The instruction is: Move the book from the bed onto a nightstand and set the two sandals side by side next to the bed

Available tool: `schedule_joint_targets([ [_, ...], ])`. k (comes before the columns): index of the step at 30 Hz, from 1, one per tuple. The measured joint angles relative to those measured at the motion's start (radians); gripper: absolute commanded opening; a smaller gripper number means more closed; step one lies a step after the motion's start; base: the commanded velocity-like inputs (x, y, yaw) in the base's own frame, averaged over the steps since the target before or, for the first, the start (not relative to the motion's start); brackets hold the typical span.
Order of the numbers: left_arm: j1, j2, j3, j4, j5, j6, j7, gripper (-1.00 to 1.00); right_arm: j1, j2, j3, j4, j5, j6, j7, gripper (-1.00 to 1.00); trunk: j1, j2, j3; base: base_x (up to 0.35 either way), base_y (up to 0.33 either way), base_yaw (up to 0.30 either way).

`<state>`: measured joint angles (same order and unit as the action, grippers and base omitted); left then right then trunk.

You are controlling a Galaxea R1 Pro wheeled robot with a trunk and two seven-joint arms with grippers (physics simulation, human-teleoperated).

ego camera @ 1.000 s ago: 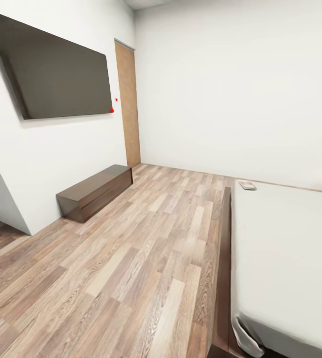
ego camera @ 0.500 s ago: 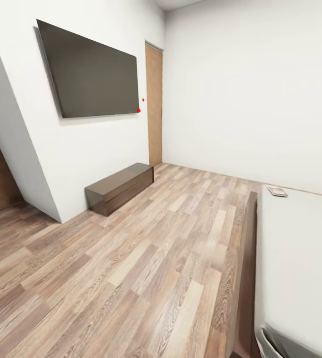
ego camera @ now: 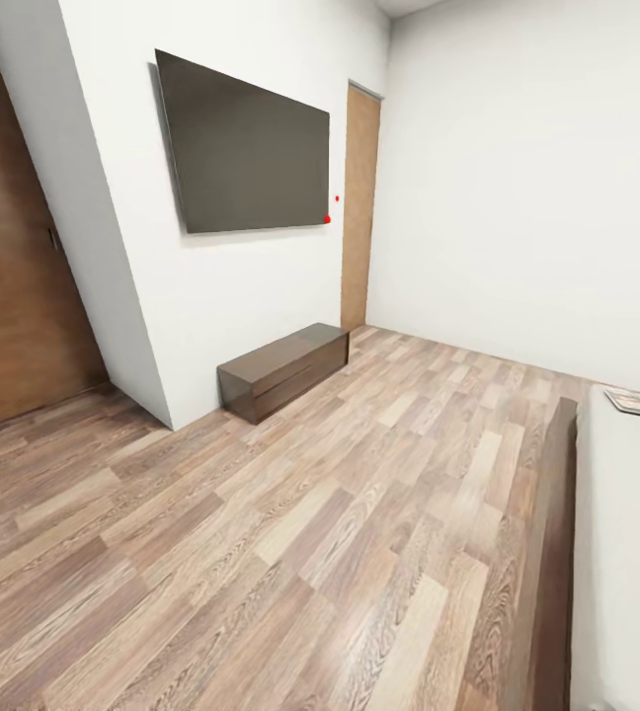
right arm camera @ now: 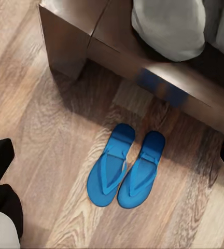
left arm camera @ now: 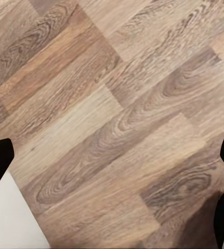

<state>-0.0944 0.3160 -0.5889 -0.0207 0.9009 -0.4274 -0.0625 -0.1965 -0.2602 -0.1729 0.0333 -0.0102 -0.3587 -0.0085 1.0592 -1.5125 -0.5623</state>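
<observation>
Currently in transit: head view shows plank floor (ego camera: 310, 533), a wall TV (ego camera: 246, 148), and a low console (ego camera: 282, 370) below it at about 11 o'clock of centre. The bed (ego camera: 621, 553) runs along the 3-to-5 o'clock edge; the book (ego camera: 629, 401) lies flat on the mattress at 3 o'clock, near the far corner.

Right wrist view: both sandals (right arm camera: 125, 166) lie on the floor, touching side by side, just beside the bed frame (right arm camera: 143, 62) (that half of the task looks done).

Judgement: remaining step is the book. The base should close on the bed's far corner before reaching, with the book brought to the centre.

Left gripper (left arm camera: 112, 171): only dark fingertips at the frame edges, wide apart, holding nothing, over bare floor. Right gripper (right arm camera: 112, 166): likewise spread, empty, above the sandals.
</observation>
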Motion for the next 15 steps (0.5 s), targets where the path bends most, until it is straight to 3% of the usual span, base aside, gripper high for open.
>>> schedule_joint_targets([
  [6, 0.0, 0.0, 0.0, 0.0, 0.0, 0.0, 0.0, 1.0, 0.0, 0.001, 0.0, 0.0, 0.0, -0.001, 0.0, 1.0, 0.0, 0.0, 0.0, 0.233, 0.176, 0.231],
  [15, 0.0, 0.0, -0.001, 0.0, 0.0, 0.0, 0.0, 1.0, 0.0, 0.004, 0.0, 0.0, 0.0, -0.001, 0.0, 1.0, 0.0, 0.0, 0.0, 0.264, 0.193, 0.085],
])
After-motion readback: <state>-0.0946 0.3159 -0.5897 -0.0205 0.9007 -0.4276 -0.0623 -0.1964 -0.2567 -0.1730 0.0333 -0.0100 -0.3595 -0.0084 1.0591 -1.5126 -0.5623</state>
